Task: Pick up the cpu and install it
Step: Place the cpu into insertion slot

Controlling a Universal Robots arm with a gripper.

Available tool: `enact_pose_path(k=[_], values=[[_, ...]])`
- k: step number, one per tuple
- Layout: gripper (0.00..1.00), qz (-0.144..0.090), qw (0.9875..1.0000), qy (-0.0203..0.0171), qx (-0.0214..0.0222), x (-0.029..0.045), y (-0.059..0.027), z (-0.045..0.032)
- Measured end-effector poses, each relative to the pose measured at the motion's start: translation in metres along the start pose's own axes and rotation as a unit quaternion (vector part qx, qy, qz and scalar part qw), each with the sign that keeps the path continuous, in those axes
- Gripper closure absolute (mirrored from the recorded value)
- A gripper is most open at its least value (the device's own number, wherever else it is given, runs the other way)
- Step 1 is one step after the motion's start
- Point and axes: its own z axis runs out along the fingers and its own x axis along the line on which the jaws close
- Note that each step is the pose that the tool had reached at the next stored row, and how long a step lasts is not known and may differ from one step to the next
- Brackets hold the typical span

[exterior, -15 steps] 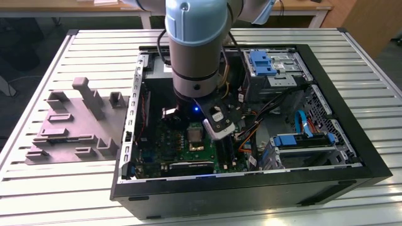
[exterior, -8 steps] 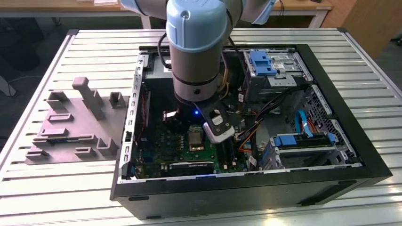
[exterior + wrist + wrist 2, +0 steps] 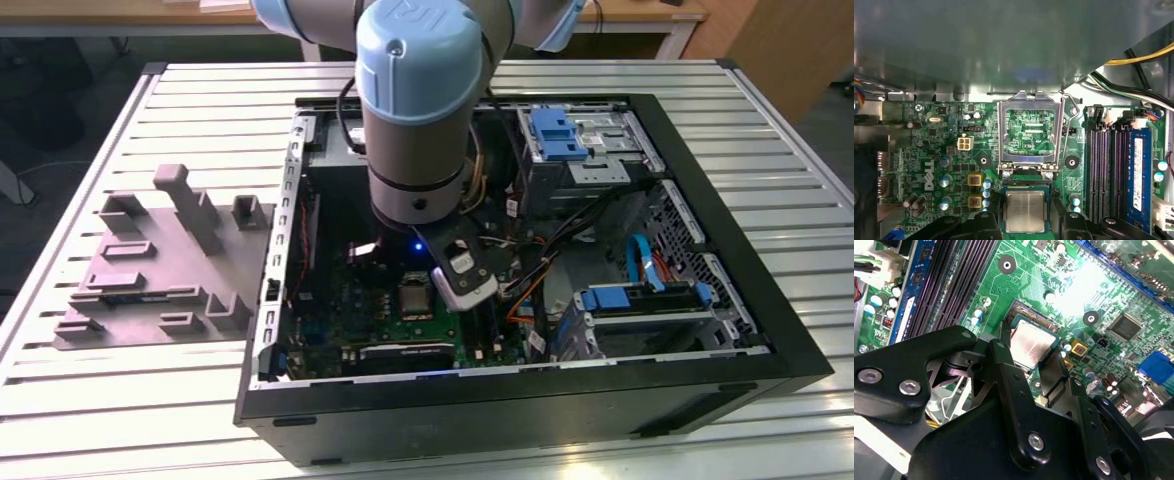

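Silvery-grey, the small thin square cpu (image 3: 1025, 211) lies flat, clamped by my black gripper (image 3: 1030, 354), just beside the flipped-open hollow silver metal frame (image 3: 1002, 135), which I judge leaves its socket clear.

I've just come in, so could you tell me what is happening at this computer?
A robot arm reaches down into the open computer case. Its gripper is closed on the cpu, holding it at the motherboard socket, whose metal frame stands flipped open. Whether the chip is seated yet, I cannot tell.

cpu (image 3: 1032, 341) tight between pincer (image 3: 1030, 354) fingers (image 3: 1003, 360)
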Motion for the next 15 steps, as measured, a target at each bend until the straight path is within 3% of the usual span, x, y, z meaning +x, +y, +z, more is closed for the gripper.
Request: enact_pose_path(k=[15], values=[[0.53, 0.002, 1.0, 0.0001, 0.0002, -0.001, -0.0008, 0.0073]])
